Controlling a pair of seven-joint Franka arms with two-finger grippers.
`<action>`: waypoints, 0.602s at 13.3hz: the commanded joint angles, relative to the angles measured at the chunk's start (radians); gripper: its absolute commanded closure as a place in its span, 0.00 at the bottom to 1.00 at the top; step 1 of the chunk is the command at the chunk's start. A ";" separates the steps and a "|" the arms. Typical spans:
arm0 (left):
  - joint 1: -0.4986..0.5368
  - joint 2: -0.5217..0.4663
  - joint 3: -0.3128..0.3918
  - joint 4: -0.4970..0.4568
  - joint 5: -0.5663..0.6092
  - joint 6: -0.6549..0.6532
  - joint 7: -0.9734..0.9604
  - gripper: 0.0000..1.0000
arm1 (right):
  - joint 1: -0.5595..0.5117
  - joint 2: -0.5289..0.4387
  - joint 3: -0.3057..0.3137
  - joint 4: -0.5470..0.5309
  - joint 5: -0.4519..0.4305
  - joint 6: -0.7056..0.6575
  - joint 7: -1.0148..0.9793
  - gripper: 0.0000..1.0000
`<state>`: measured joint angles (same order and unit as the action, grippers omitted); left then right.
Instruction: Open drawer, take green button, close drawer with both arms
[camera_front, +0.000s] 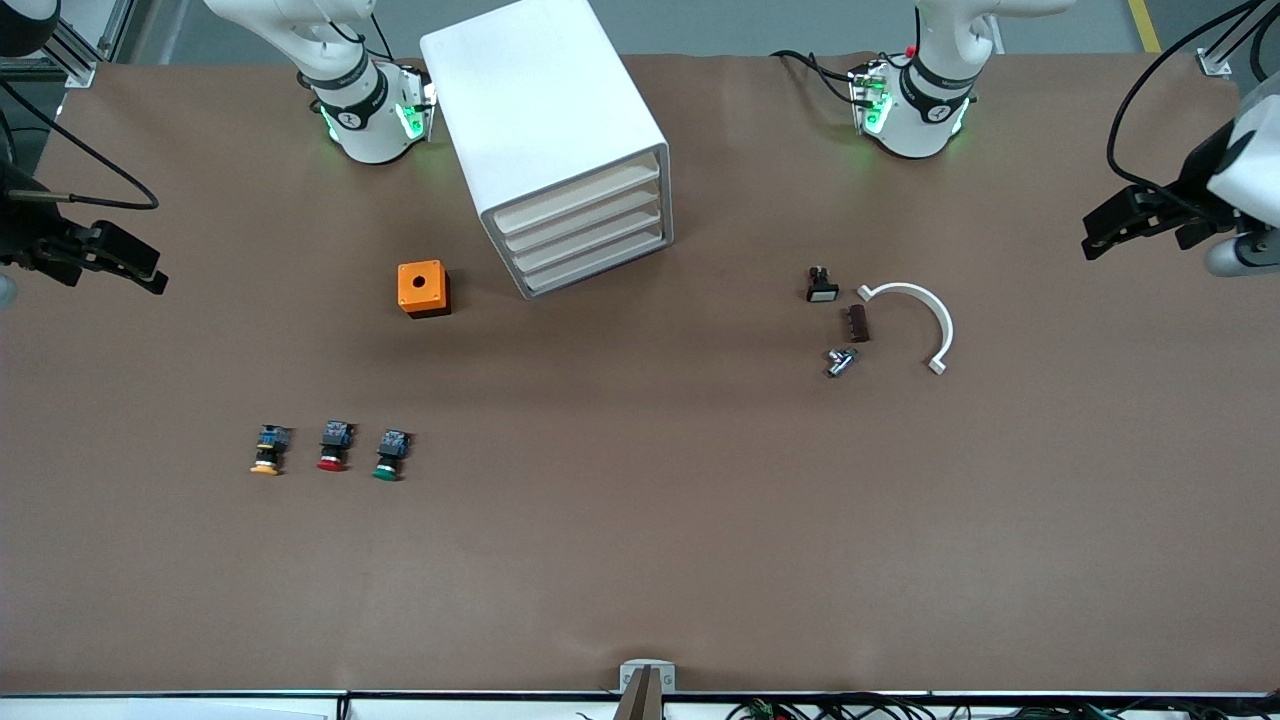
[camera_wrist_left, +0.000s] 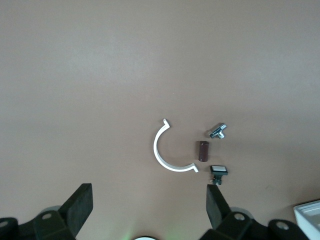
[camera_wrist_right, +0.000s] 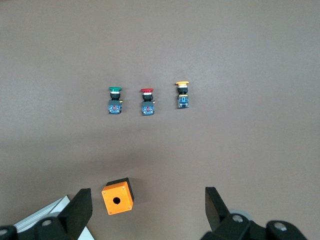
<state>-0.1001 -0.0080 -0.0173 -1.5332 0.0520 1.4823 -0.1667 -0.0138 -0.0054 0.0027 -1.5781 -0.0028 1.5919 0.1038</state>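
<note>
The white cabinet (camera_front: 545, 110) stands between the arm bases, and its four cream-fronted drawers (camera_front: 585, 230) are all shut. The green-capped button (camera_front: 390, 455) lies on the table nearer the front camera, beside a red-capped button (camera_front: 334, 447) and a yellow-capped one (camera_front: 265, 450). It also shows in the right wrist view (camera_wrist_right: 115, 100). My right gripper (camera_front: 145, 272) hangs open and empty over the right arm's end of the table; in its wrist view (camera_wrist_right: 147, 207) the jaws stand wide apart. My left gripper (camera_front: 1100, 235) hangs open and empty over the left arm's end, also wide apart (camera_wrist_left: 148, 202).
An orange box (camera_front: 423, 288) with a round hole sits beside the cabinet, toward the right arm's end. Toward the left arm's end lie a white half ring (camera_front: 915, 320), a brown block (camera_front: 858, 323), a black switch (camera_front: 822, 285) and a small metal part (camera_front: 840, 361).
</note>
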 joint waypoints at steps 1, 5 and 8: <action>0.013 -0.052 -0.035 -0.053 0.029 0.012 0.021 0.00 | -0.003 -0.002 0.003 0.006 -0.016 -0.007 0.013 0.00; 0.011 -0.040 -0.035 -0.042 0.016 0.041 0.019 0.00 | -0.003 -0.002 0.003 0.006 -0.014 -0.010 0.013 0.00; 0.013 -0.027 -0.033 -0.031 0.016 0.050 0.021 0.00 | -0.002 -0.002 0.003 0.004 -0.014 -0.012 0.013 0.00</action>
<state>-0.0992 -0.0269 -0.0448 -1.5510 0.0585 1.5160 -0.1645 -0.0138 -0.0054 0.0023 -1.5782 -0.0028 1.5899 0.1039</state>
